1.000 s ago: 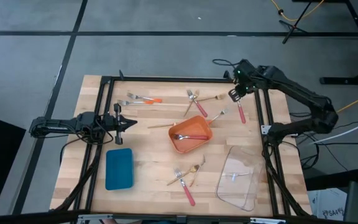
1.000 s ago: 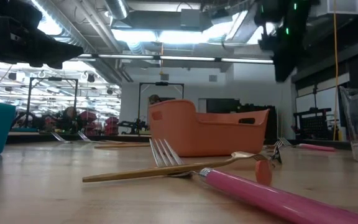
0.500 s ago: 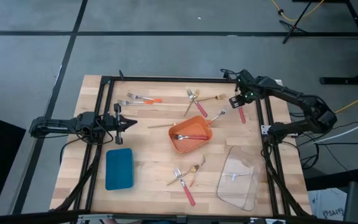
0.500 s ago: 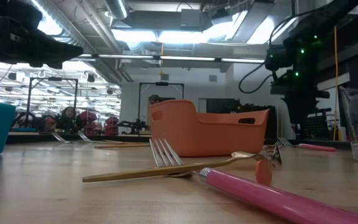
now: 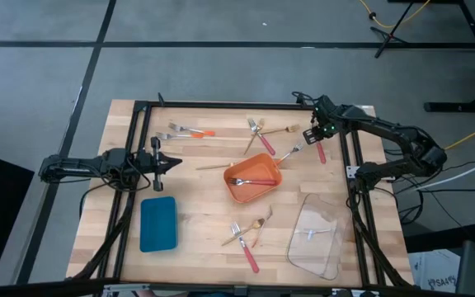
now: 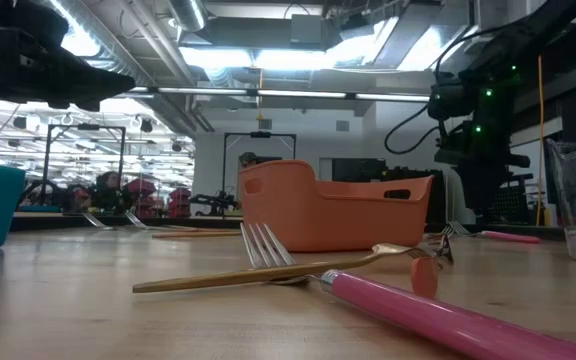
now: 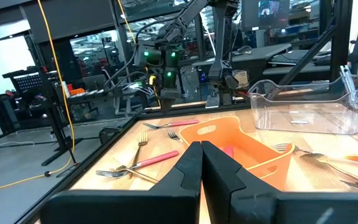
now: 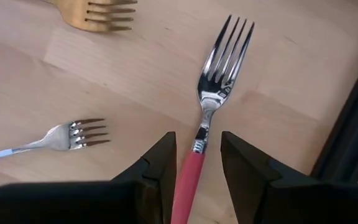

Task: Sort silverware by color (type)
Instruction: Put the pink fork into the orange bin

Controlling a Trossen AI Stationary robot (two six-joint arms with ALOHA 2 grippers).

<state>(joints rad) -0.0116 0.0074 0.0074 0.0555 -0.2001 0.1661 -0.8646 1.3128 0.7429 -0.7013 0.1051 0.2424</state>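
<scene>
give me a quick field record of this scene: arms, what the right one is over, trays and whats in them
right gripper: low at the table's far right, fingers open either side of the pink-handled fork, not closed on it
left gripper: waiting at the left side, fingers shut, holding nothing
orange tray: centre, holds one pink-handled fork
blue tray: near left, nothing seen in it
clear tray: near right, contents unclear
loose forks: scattered along the far side and near the front edge

Pink-handled, orange-handled and gold forks (image 5: 258,137) lie scattered flat.
</scene>
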